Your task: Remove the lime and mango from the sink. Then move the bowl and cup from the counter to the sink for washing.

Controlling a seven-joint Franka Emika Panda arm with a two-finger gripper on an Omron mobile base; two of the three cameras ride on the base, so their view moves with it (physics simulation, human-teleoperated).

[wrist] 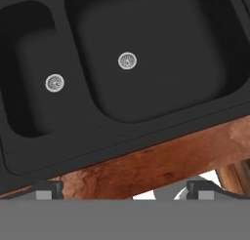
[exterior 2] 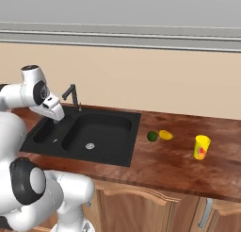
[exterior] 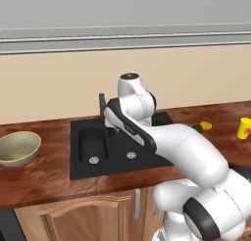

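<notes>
The black double-basin sink point(exterior: 98, 172) point(exterior 2: 133, 142) point(wrist: 122, 141) holds nothing in either basin. To its right, the dark green lime point(exterior 2: 152, 136) point(exterior: 197, 128) and the yellow-orange mango point(exterior 2: 165, 135) point(exterior: 206, 125) lie close together on the counter point(exterior 2: 164, 165). The yellow cup point(exterior 2: 202, 147) point(exterior: 244, 128) stands farther right. At the far left of the counter rests the olive-tan bowl point(exterior: 18, 148). My gripper point(exterior 2: 54, 119) point(wrist: 124, 191) hangs above the sink's left part, open, with nothing between its fingers.
A dark faucet point(exterior 2: 72, 95) point(exterior: 102, 104) rises behind the sink, close to my hand. A beige wall backs the counter. Light wooden cabinet doors point(exterior 2: 141, 207) run below the front edge.
</notes>
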